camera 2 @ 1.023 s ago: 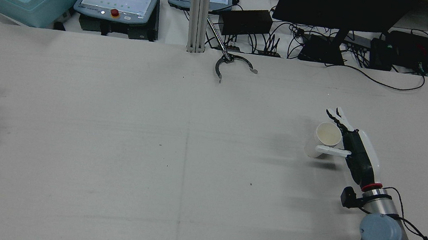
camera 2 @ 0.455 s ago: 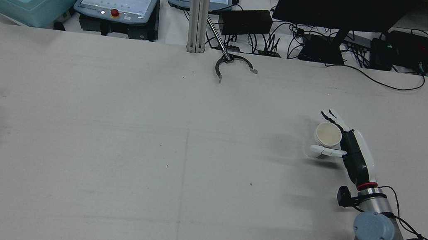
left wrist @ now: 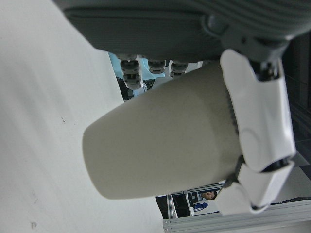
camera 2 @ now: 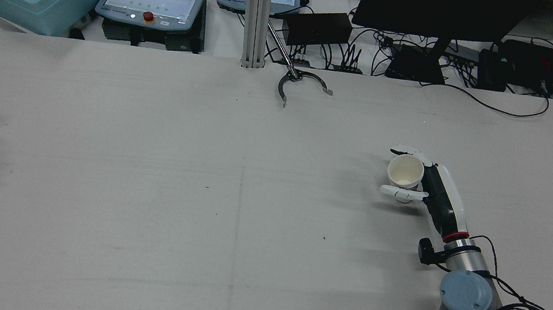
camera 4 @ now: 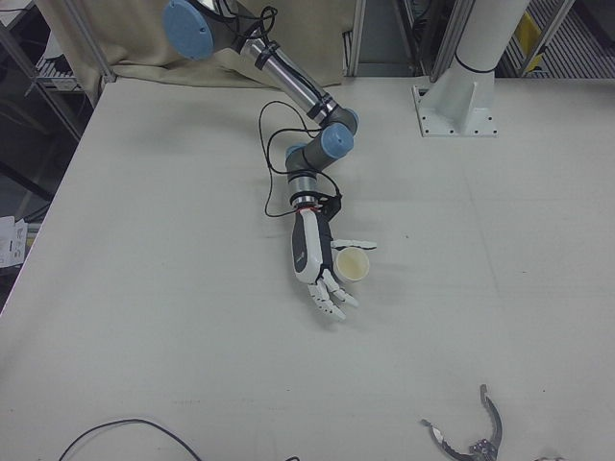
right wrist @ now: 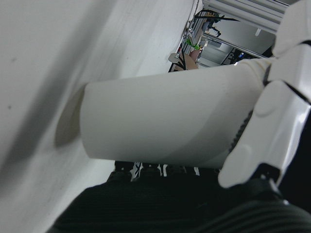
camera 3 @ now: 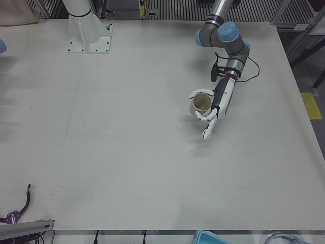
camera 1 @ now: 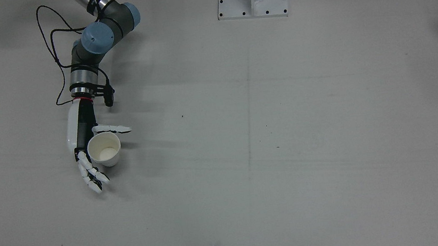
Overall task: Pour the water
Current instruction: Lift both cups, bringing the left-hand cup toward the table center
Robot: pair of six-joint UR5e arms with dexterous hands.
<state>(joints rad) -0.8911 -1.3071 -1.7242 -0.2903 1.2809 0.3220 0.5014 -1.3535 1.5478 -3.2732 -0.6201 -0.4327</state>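
One paper cup (camera 2: 404,176) is inside the right hand's still-open grasp on the worktop (camera 2: 227,197), at 3 o'clock in the rear view. Another cup (left wrist: 160,141) is clasped by the left hand (left wrist: 252,131). Bringing them together is judged next.

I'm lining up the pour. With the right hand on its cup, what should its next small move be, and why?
Probably close the fingers around the white cup before lifting it. The right hand is around it, not yet gripping, on its own side, while the left hand holds the other cup at the opposite edge, too far apart to pour.
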